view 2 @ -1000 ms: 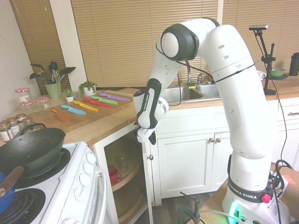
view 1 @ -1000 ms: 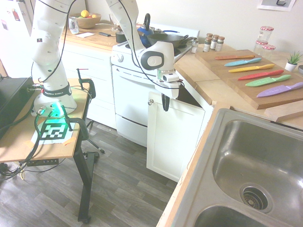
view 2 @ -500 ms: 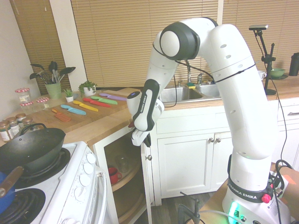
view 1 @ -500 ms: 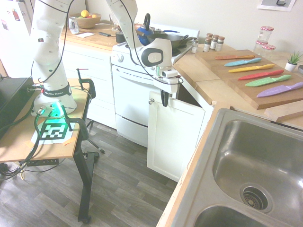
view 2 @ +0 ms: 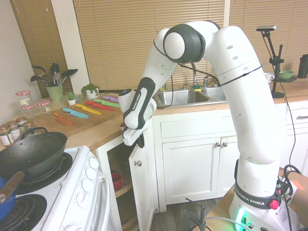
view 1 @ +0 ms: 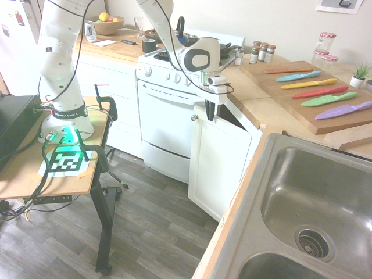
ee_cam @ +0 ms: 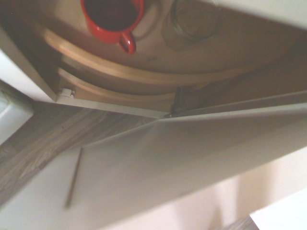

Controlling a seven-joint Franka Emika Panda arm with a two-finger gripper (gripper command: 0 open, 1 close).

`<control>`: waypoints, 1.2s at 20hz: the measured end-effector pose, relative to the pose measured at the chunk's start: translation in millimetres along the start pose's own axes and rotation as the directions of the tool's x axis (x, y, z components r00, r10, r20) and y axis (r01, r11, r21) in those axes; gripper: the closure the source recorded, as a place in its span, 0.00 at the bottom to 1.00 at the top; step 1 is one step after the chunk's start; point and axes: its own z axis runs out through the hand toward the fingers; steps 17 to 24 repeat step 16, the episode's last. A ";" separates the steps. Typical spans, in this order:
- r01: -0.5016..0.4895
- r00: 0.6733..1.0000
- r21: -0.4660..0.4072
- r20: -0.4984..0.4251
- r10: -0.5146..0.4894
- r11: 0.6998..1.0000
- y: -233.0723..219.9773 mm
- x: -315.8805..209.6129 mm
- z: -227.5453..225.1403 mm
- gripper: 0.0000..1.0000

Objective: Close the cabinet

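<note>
Second exterior view shows the gripper [view 2: 139,142], fingers together and holding nothing, bearing on the top edge of the cabinet door [view 2: 143,185] near its knob [view 2: 138,163]. Risk: the fingers could slide off that edge, leaving the door ajar. The cabinet [view 1: 218,157], white with a recessed panel, sits beneath the wooden countertop [view 1: 244,87] corner, beside the oven [view 1: 165,125], partly open.

The red mug [ee_cam: 112,17] is cut off at the wrist picture's edge. The glass jar [ee_cam: 196,19] beside it is blurred and also cut off.
</note>
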 end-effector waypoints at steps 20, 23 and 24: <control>-0.113 0.993 0.036 0.035 0.112 0.993 33.2 23.9 -16.7 1.00; -0.113 0.993 0.036 0.035 0.112 0.993 33.2 23.9 -16.7 1.00; -0.113 0.993 0.036 0.035 0.112 0.993 33.2 23.9 -16.7 1.00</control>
